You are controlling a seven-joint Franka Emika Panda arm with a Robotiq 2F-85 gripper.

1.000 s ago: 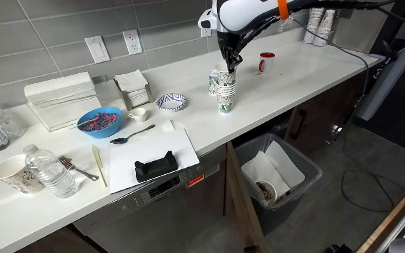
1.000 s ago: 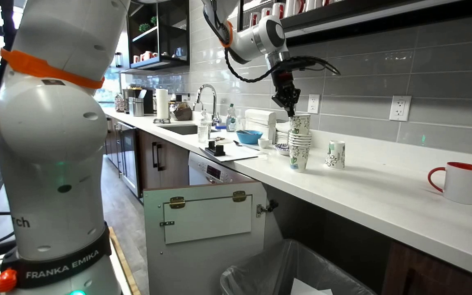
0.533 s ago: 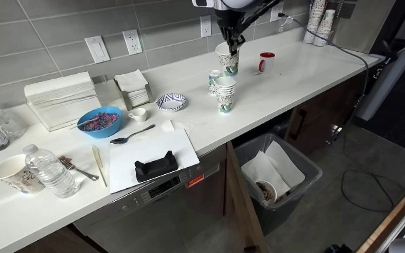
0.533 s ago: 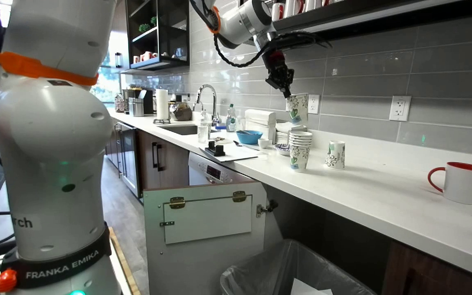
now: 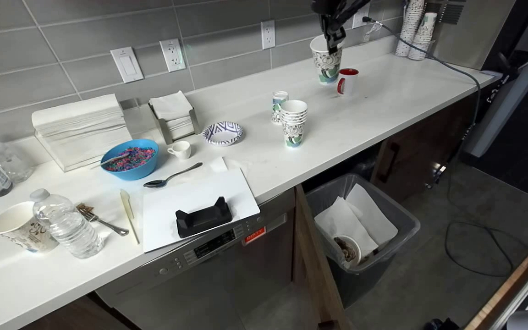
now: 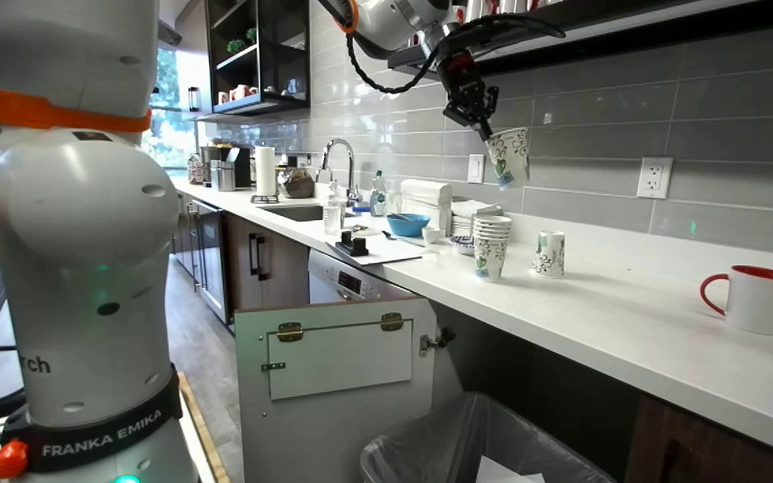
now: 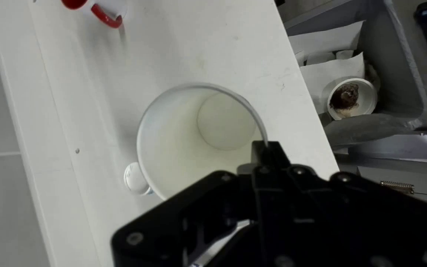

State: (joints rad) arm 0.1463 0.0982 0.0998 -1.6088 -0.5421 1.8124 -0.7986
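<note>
Gripper pinches the rim of the patterned paper cup, which hangs slightly tilted, well above the counter. Probably light, thin-walled, easily crushed; rim should be stiffest, best hold.

1 blue bowl beside white teacup; 1 water bottle near fork.
</note>
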